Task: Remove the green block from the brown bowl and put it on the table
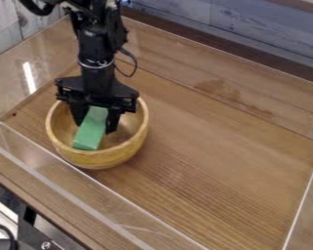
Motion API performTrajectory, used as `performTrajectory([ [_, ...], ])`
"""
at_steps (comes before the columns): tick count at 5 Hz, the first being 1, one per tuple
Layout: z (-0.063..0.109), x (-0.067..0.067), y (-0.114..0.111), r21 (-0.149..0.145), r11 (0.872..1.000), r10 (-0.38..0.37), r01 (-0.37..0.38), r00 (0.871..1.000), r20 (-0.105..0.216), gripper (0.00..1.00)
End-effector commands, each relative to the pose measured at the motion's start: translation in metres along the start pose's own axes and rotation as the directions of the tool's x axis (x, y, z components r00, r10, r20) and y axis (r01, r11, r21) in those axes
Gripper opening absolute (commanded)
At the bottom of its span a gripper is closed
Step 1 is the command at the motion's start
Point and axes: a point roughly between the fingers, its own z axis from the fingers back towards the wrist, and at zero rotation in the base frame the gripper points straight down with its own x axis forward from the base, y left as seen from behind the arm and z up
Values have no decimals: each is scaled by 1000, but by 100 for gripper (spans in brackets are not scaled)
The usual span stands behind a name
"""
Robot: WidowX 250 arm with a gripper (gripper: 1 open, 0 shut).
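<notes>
Camera view. You see the arm (94, 44) enter at the upper left and reach down, nearly vertical, to the brown bowl (136, 143). Its black wrist section hangs over the far part of the bowl, and your pincer (97, 113) points downward, with its broad body spread across the far rim. The dark fingers stand apart, one toward each side of the green block (89, 133), at its upper end. You cannot tell from this view whether they press on the block or merely flank it, so whether the pincer is open or gripping is unclear. The block is inside the bowl, slanting toward the near left wall. The bowl sits on the left part of the bench (211, 146).
</notes>
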Motion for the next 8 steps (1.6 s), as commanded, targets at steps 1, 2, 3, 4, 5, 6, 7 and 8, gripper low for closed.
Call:
performTrajectory([
  [1,7,-1,0,-10,1000,-8,8,999,49,0],
  [2,1,-7,-1,-11,1000,-21,21,999,50,0],
  [3,7,-6,-10,-18,1000,-4,5,999,48,0],
  [4,7,0,-13,-24,998,51,-50,998,41,0],
  [5,7,6,-17,-29,994,104,-103,994,35,0],
  [6,4,5,-13,-34,997,68,-67,997,40,0],
  [7,1,4,-10,-39,999,32,-30,998,45,0],
  [8,-1,3,-6,-46,999,-4,6,999,52,0],
])
